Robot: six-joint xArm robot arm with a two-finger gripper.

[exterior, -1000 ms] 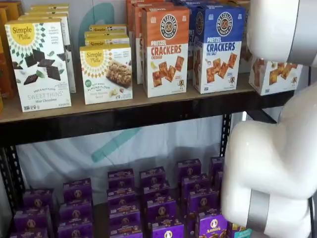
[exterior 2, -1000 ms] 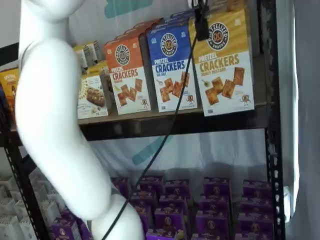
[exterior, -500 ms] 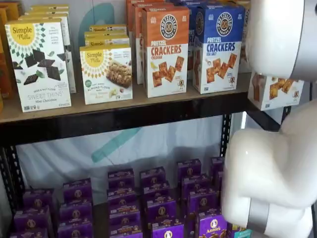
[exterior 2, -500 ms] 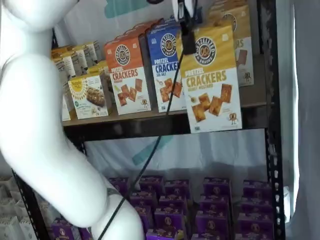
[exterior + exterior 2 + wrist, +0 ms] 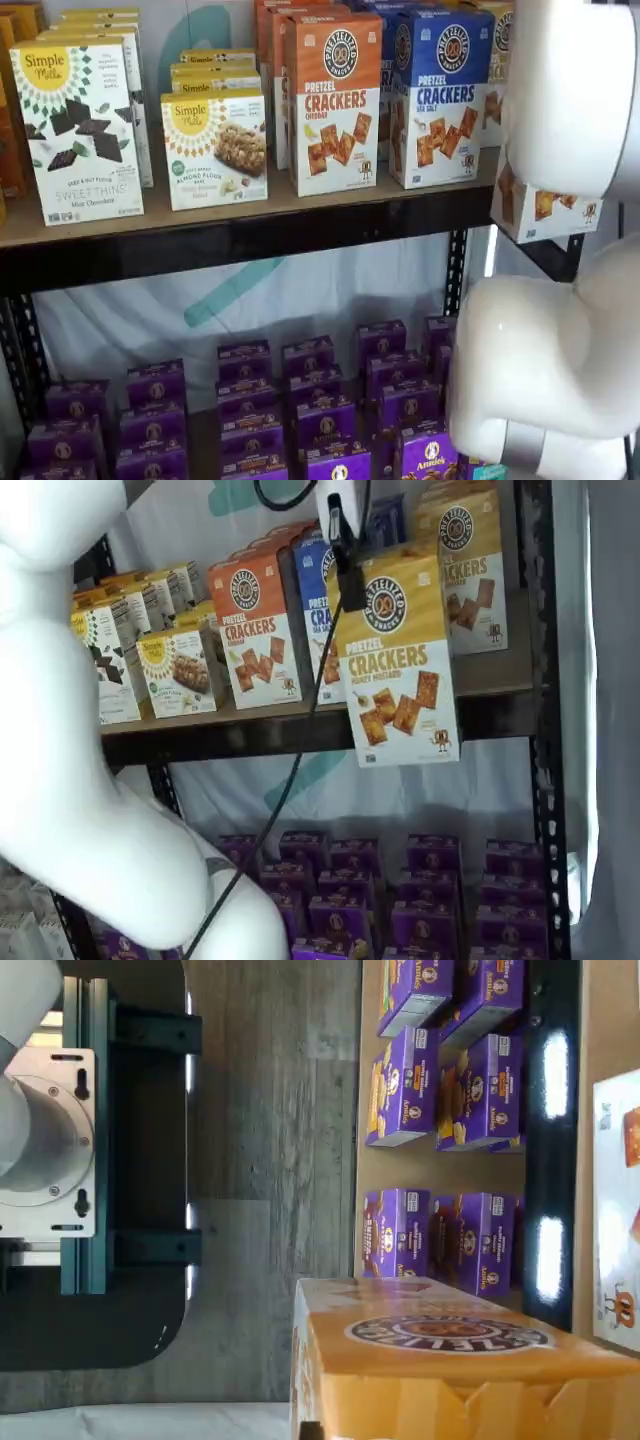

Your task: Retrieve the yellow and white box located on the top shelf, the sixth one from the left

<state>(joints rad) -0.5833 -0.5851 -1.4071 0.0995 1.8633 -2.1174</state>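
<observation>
Nearest the cameras, the white arm (image 5: pixel 80 810) fills one side of both shelf views, a black cable (image 5: pixel 290 770) trailing down past it. Just behind it, the gripper (image 5: pixel 345 550) hangs from above with its black fingers (image 5: pixel 350 580) closed on the yellow top of the yellow and white box (image 5: pixel 398 660). The box hangs upright in the air, clear of the top shelf (image 5: pixel 300 725) and in front of its black beam, its lower edge dropping below the board. In a shelf view only the white lower part of the box (image 5: pixel 545 205) shows, beneath the arm's white body. The wrist view shows the yellow top of the box (image 5: pixel 450 1355) with its round logo close to the lens.

Farther back on the top shelf stand an orange-topped cracker box (image 5: pixel 255 630), a blue-topped cracker box (image 5: pixel 440 95), another yellow cracker box (image 5: pixel 468 570) and white Simple Mills boxes (image 5: pixel 78 130). Below, purple boxes (image 5: pixel 420 890) sit in rows on the lower shelf.
</observation>
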